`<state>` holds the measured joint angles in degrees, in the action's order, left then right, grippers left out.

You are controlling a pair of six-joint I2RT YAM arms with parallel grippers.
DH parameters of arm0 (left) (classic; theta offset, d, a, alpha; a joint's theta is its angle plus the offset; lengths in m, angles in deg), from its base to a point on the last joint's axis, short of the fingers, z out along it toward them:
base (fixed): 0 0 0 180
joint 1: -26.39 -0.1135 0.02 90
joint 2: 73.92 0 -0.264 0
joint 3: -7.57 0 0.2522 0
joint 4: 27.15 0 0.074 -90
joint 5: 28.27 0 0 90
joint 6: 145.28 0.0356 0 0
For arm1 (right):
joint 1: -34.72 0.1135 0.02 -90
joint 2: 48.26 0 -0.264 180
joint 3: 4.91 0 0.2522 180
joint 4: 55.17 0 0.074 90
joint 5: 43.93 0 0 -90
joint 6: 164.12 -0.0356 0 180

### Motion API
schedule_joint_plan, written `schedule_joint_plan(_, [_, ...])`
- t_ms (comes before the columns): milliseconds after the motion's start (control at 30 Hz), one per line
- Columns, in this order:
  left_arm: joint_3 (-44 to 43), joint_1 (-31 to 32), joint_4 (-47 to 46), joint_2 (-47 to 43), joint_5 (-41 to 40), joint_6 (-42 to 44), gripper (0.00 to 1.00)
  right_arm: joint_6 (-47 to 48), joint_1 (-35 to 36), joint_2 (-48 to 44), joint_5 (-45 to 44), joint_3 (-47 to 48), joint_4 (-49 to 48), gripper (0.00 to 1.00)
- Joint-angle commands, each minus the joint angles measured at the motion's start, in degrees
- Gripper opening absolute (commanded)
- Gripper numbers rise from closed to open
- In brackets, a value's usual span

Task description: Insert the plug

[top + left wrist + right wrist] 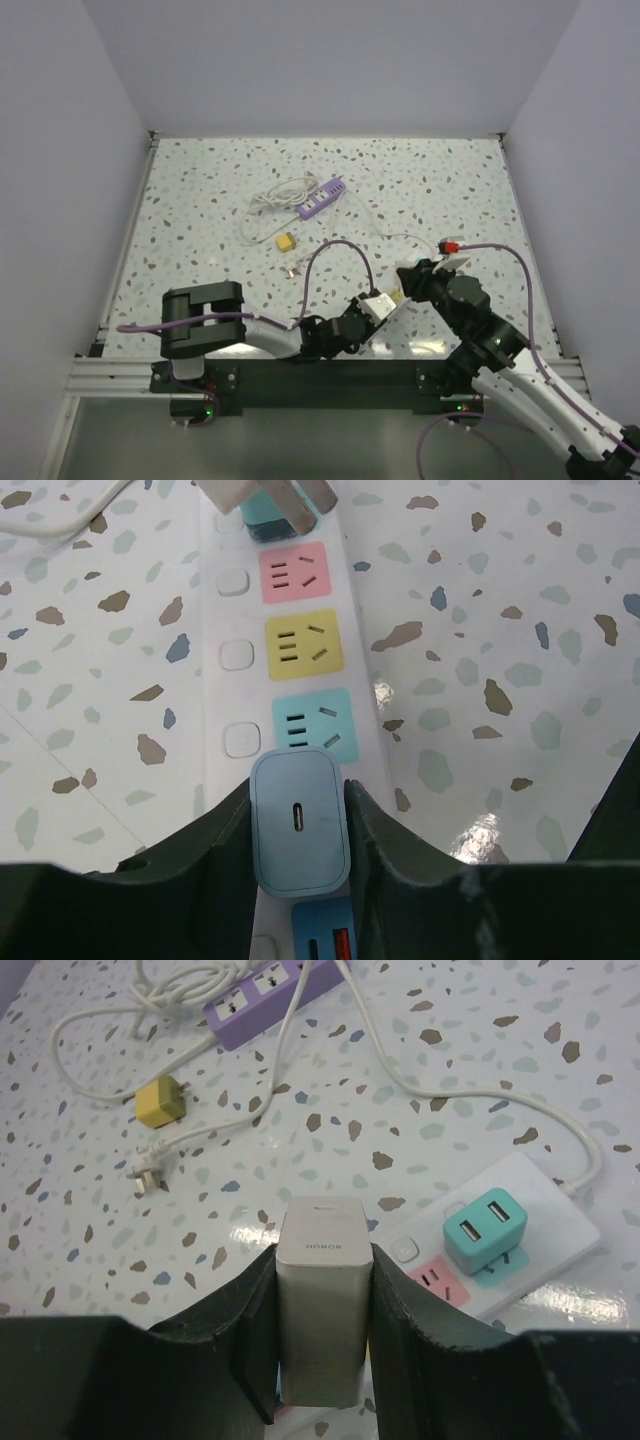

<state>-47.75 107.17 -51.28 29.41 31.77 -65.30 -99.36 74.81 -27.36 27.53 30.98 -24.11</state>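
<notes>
A white power strip (232, 610) with pink, yellow and teal sockets lies at the near middle of the table (200, 200). My left gripper (298, 800) is shut on a light blue charger (298, 825) standing on the strip, just below the teal socket (312, 725). Its pins are hidden. My right gripper (322, 1260) is shut on a white HONOR charger (322, 1310), held upright over the strip's (545, 1250) far part. A teal two-port adapter (485, 1228) sits in the strip beside the pink socket. In the top view both grippers, left (378, 305) and right (412, 278), meet over the strip.
A purple power strip (323, 197) with a coiled white cable (275, 200) lies at the back middle. A yellow adapter (286, 242) and a loose small plug (295, 270) lie in front of it. The white strip's cable (480, 1095) runs across the table. Walls enclose three sides.
</notes>
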Motion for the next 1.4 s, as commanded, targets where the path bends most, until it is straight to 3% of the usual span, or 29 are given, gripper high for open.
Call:
schedule_joint_plan(0, [-1.77,-1.31,1.76,0.91,-2.65,-0.35,0.37,1.50,-0.11,0.89,1.49,-1.21,-7.36,0.00])
schedule_joint_plan(300, [2.53,-7.02,1.59,-2.42,-0.11,3.95,0.22,3.96,-0.02,4.84,3.51,-3.76,-13.87,0.00])
schedule_joint_plan(633, [7.63,-12.74,2.30,-7.00,10.43,12.39,0.00,7.57,-0.02,11.16,5.18,-7.36,-25.45,0.00])
schedule_joint_plan(933, [10.62,-15.03,1.68,-8.94,23.43,17.84,0.00,10.55,0.07,14.69,7.21,-13.86,-40.32,0.00])
schedule_joint_plan(1133, [10.62,-17.22,4.22,-9.64,28.27,18.46,0.00,11.78,0.07,14.07,4.57,-15.71,-43.84,0.00])
schedule_joint_plan(1367, [10.71,-20.04,8.27,-11.48,31.97,18.90,0.00,14.68,0.07,21.36,2.55,-15.80,-50.86,0.00])
